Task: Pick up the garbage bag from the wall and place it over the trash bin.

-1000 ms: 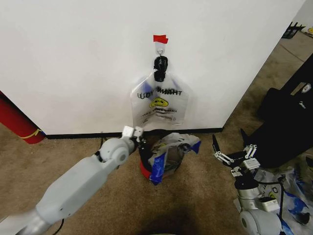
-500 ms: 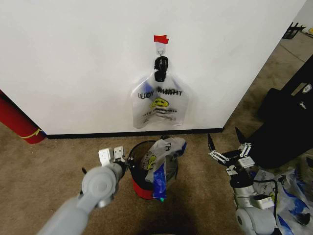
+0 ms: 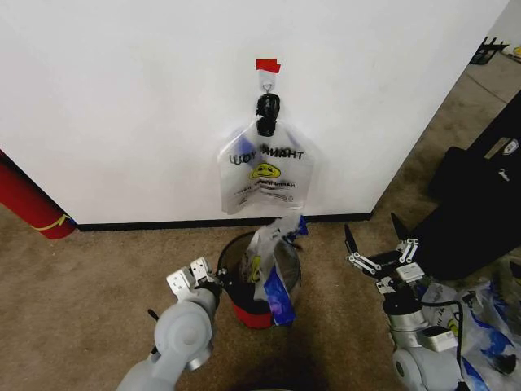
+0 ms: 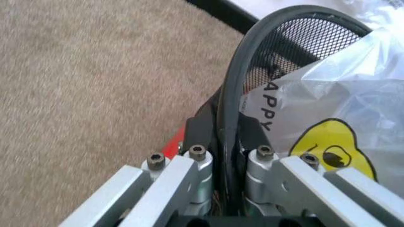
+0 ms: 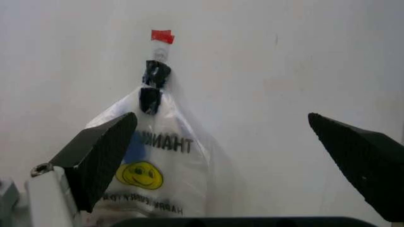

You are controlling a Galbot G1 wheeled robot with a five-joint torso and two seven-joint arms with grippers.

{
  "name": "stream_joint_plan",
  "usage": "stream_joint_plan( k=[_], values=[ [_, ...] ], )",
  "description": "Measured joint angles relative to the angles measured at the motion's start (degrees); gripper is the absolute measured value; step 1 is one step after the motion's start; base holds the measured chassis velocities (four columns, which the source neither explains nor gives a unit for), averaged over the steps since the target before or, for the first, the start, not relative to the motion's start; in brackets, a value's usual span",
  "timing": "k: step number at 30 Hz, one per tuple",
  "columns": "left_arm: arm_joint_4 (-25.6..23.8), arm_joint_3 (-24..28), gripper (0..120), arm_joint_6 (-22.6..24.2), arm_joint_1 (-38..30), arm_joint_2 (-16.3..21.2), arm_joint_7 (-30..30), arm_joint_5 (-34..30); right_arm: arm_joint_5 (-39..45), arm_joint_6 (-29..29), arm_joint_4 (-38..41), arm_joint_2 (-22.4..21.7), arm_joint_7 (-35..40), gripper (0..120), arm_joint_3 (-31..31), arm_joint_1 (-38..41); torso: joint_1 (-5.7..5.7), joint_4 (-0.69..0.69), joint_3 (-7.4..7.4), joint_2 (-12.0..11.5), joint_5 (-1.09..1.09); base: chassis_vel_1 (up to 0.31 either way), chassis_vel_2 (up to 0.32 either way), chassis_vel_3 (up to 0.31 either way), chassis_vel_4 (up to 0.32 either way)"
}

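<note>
The trash bin (image 3: 244, 305), black wire mesh with a red base, stands on the carpet below the wall (image 3: 122, 106). The garbage bag (image 3: 273, 259), see-through with blue patches, sits crumpled in and over the bin's right side. Its yellow smiley print faces the left wrist camera, on the garbage bag (image 4: 328, 146). My left gripper (image 3: 216, 279) is shut on the bin's near-left rim. The black rim (image 4: 228, 109) runs between the two fingers (image 4: 197, 165) of the left gripper (image 4: 228, 153). My right gripper (image 3: 378, 251) hangs open to the right of the bin, holding nothing and facing the wall.
A larger whitish bag (image 3: 266, 175) with black lettering hangs from a hook under red tape (image 3: 267, 64). A red cylinder (image 3: 28, 204) leans at the left by the black baseboard (image 3: 163, 222). A black case (image 3: 480, 204) and loose plastic bags (image 3: 488, 334) lie at the right.
My left arm has drawn back toward me with the bin's rim in its gripper, and the bin shifted with it. The garbage bag now stands more upright. The right gripper barely moved.
</note>
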Motion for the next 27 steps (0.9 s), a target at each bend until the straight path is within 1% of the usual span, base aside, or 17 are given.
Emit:
stream_joint_plan(
  k=[3,6,8,11,13,14,15,17,18,20,21,23,25,26,27],
  values=[
    [0.57,0.59,3,-0.78,0.09,0.18,1.97,2.41,0.22,0.0,-0.53,-0.12,0.0,100,-0.03,0.15,0.0,0.0,0.0,0.0,0.0,0.0,0.0,0.0,0.0],
    [0.67,0.88,4,-1.0,0.18,0.19,2.46,3.26,0.28,0.02,-0.91,-0.16,0.0,100,-0.13,0.41,0.0,0.0,0.0,0.0,0.0,0.0,0.0,0.0,0.0],
    [0.79,1.08,11,-1.05,0.25,0.27,2.89,4.21,0.31,0.02,-1.25,-0.24,0.0,100,-0.18,0.77,0.0,0.0,0.0,0.0,-0.01,0.0,0.0,0.0,0.0],
    [0.6,1.3,21,-1.54,0.63,1.25,4.74,7.83,0.31,0.1,-2.19,-0.58,-0.01,100,-0.05,1.65,0.0,0.0,0.0,0.0,0.0,0.0,0.0,0.0,0.0],
    [-1.63,1.2,31,-1.79,1.28,2.75,7.07,11.0,0.64,0.14,-2.81,-0.99,-0.01,100,0.06,2.09,0.0,0.0,0.0,0.0,-0.01,0.0,0.0,0.0,0.0],
    [-1.63,1.2,31,-1.79,1.28,2.75,7.07,11.0,0.64,0.14,-2.81,-0.99,-0.01,100,0.06,2.09,0.0,0.0,0.0,0.0,-0.01,0.0,0.0,0.0,0.0],
    [-2.74,1.11,36,-1.86,1.57,3.55,8.18,12.29,0.85,0.15,-3.11,-1.12,-0.01,100,0.06,2.18,0.0,0.01,0.0,0.0,0.0,0.0,0.0,0.0,0.0],
    [-4.85,1.03,44,-3.0,1.85,5.47,11.94,14.97,1.05,0.23,-3.82,-1.24,-0.01,100,-0.02,2.44,0.0,0.01,0.0,0.0,-0.01,0.0,0.0,0.0,0.0],
    [-5.5,1.02,49,-3.93,1.83,6.58,14.4,16.51,1.1,0.26,-4.22,-1.27,-0.02,100,-0.08,2.6,0.0,0.0,0.0,0.0,-0.01,0.0,0.0,0.0,0.0],
    [-6.5,1.02,56,-6.15,1.41,9.69,21.89,20.28,1.3,0.27,-4.91,-1.46,-0.03,100,-0.14,2.89,0.0,0.01,0.0,0.0,-0.01,0.0,0.0,0.0,0.0],
    [-6.5,1.02,56,-6.15,1.41,9.69,21.89,20.28,1.3,0.27,-4.91,-1.46,-0.03,100,-0.14,2.89,0.0,0.01,0.0,0.0,-0.01,0.0,0.0,0.0,0.0],
    [-7.5,1.15,65,-7.42,0.68,13.36,32.84,24.02,1.47,0.02,-5.38,-1.79,0.05,100,-0.1,3.2,0.01,0.0,0.0,0.0,-0.01,0.0,0.0,0.0,0.0],
    [-8.55,1.26,74,-6.85,-0.35,17.42,45.76,26.46,1.21,-1.15,-5.53,-2.1,0.78,100,0.3,3.32,0.0,0.01,0.0,0.0,0.0,0.0,0.0,0.0,0.0],
    [-8.73,1.81,78,-5.93,-1.45,19.12,50.53,27.88,0.91,-2.03,-5.35,-2.26,1.66,100,0.45,3.26,0.0,0.01,0.0,0.0,-0.01,0.0,0.0,0.0,0.0],
    [-8.68,2.49,83,-4.99,-2.51,20.14,52.85,29.12,0.54,-3.02,-4.97,-2.35,2.96,100,0.49,3.12,0.0,0.0,0.0,0.0,-0.01,0.0,0.0,0.0,0.0]
  ],
)
